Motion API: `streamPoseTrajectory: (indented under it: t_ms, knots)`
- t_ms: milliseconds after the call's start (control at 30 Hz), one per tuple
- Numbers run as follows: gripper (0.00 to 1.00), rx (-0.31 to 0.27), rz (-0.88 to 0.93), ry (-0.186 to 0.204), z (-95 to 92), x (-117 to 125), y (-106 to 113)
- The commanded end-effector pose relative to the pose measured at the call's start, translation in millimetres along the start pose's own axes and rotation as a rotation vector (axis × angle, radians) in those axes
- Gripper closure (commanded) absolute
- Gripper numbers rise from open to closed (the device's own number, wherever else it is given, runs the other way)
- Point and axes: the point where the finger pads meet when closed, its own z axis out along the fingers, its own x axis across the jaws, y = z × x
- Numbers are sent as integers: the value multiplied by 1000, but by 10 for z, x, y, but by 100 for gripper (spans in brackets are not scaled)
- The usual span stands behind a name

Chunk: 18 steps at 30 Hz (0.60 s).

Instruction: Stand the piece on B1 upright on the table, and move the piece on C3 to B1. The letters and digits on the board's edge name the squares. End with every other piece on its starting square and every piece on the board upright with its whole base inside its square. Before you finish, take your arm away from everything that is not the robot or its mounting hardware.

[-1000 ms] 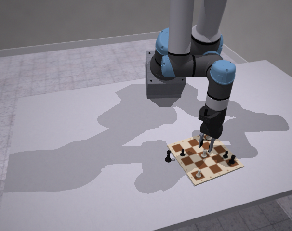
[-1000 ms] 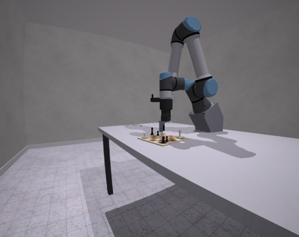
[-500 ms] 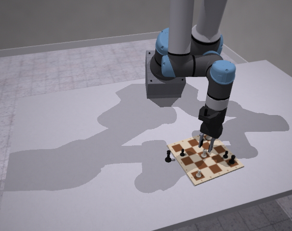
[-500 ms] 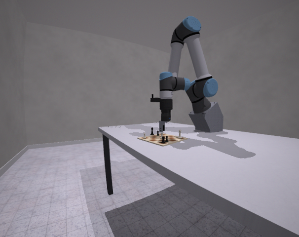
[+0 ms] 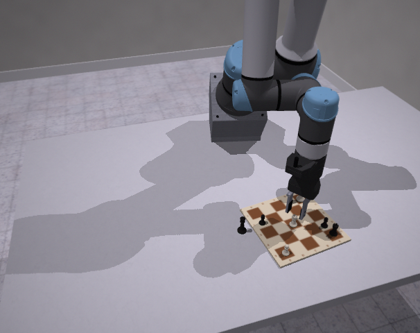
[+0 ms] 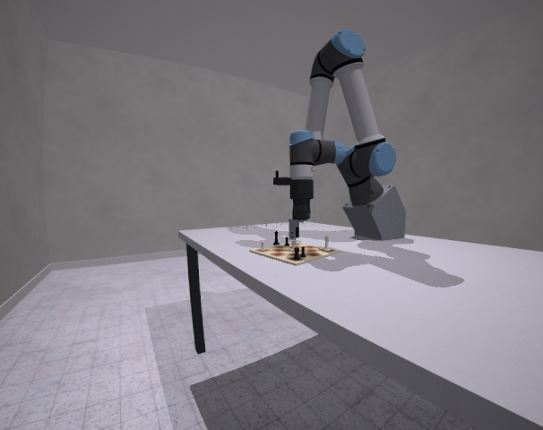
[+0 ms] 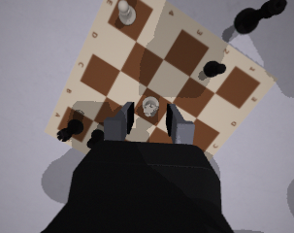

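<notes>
I see my claw (image 7: 149, 118) open, its fingers straddling the white piece (image 7: 149, 106) on a dark square without touching it. Edge letters on the board (image 7: 64, 104) read A, B, C, D down one side; other marks are too blurred for me to read. A black piece (image 5: 242, 225) stands upright on the counter (image 5: 95, 168) just off the board.

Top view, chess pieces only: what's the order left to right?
Black piece off the board → black pawn → white pawn at the near corner → white piece below the fingers → black pawn → taller black piece.
</notes>
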Motion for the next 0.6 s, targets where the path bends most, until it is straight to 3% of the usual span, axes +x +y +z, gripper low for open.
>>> streamPoseTrajectory:
  t_ms: [0, 567]
  knots:
    - [27, 1, 1, -1, -2, 6, 0]
    - [27, -2, 1, 1, 59, 13, 10]
